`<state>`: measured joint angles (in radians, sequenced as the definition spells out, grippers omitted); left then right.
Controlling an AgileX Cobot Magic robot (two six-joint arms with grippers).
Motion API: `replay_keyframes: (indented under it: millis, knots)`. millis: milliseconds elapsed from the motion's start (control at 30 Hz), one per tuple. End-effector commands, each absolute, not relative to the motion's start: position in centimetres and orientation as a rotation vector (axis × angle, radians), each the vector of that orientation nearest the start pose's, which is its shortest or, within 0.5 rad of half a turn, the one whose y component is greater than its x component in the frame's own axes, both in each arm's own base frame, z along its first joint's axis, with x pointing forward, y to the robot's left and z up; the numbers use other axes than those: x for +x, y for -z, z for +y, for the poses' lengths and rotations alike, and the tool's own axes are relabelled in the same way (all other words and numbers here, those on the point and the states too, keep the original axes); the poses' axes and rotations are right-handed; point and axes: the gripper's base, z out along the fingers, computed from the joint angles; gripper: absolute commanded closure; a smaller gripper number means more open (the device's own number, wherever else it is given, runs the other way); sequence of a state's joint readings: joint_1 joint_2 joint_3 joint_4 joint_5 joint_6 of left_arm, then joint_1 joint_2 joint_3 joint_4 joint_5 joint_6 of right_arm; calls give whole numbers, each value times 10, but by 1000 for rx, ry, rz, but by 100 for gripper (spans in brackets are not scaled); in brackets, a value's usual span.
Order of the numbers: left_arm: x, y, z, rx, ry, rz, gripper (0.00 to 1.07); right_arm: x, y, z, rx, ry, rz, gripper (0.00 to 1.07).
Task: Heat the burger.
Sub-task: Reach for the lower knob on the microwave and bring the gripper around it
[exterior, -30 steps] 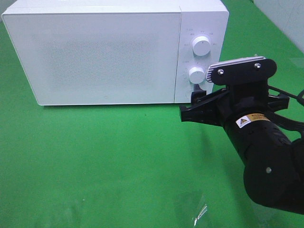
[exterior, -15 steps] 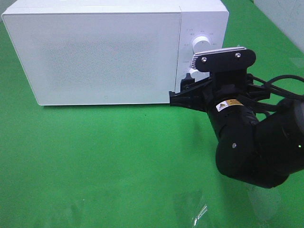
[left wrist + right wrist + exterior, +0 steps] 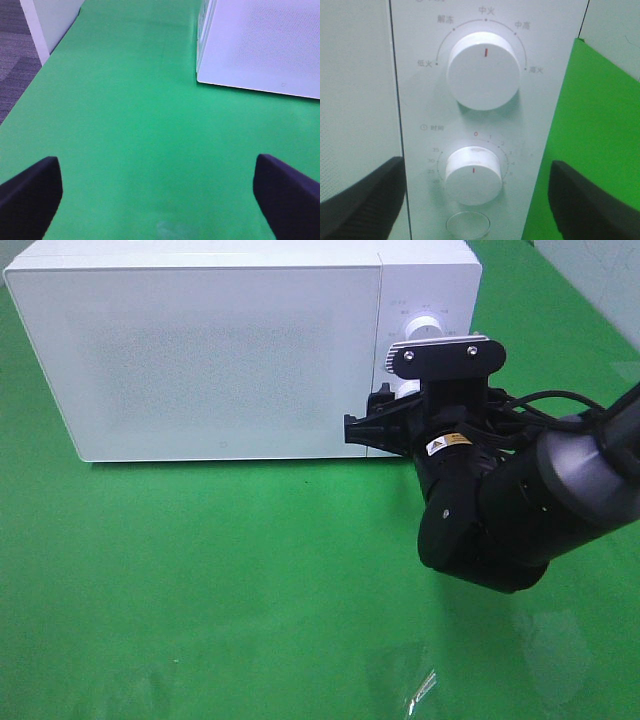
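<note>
White microwave (image 3: 200,350) stands shut on the green bench (image 3: 200,590). Its frosted door hides the inside, so the burger shows in no view. The right fingers (image 3: 362,200) stand apart either side of the lower dial (image 3: 472,175), marked 时间 with a red 0. The upper dial (image 3: 482,70) points to 中火. The left fingers (image 3: 30,195) are apart over the bench, partly cut off by the frame.

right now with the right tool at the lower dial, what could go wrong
The open right tool faces the timer dial with one finger over the microwave door; closing may scrape it. The power dial sits just above; drifting up could grip the wrong one. No burger is visible, so it may heat empty.
</note>
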<state>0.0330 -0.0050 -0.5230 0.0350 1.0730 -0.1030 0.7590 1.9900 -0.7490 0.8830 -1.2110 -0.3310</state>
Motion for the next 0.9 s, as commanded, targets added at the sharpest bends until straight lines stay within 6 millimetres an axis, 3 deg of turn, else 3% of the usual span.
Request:
replay_keyframes:
  millis: [33, 900]
  knots:
    - [-11, -282, 2, -141, 5, 2006, 11, 294, -142, 182, 47, 39, 1595, 31]
    - [-11, -282, 2, -141, 5, 2006, 12, 325, -113, 184, 77, -2, 1634, 31]
